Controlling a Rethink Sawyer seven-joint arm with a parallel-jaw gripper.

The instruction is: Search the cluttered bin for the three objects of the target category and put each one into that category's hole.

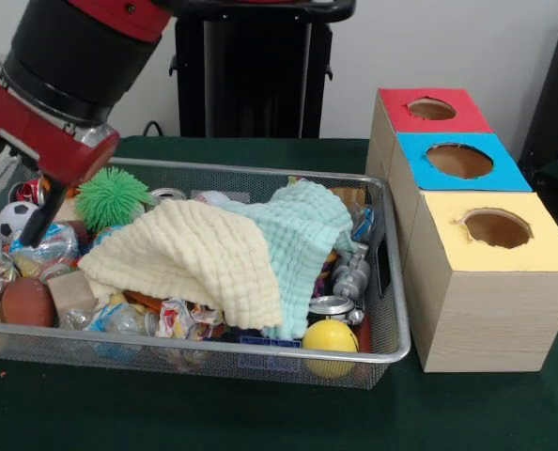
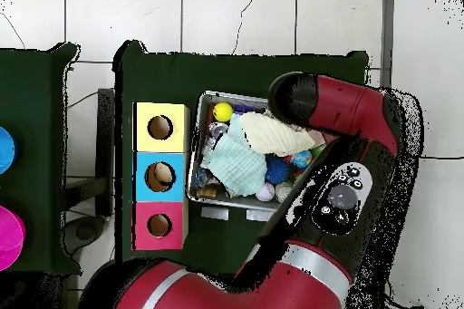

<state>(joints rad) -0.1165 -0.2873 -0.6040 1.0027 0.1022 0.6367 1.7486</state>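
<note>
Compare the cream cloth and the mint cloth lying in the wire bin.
The cream cloth is pale yellow; the mint cloth is light blue-green. The cream cloth lies towards the green spiky ball, the mint cloth towards the boxes. In the front view the cream cloth overlaps the mint cloth's near edge. Both have the same puckered weave and drape over the clutter in the bin.

Wire bin (image 1: 392, 319) is filled with clutter, overlaid by cream cloth (image 1: 190, 258) and mint cloth (image 1: 302, 235); green spiky ball (image 1: 113, 197), yellow ball (image 1: 331, 336) and red, blue, yellow hole boxes (image 1: 476, 272) are noted.
</note>
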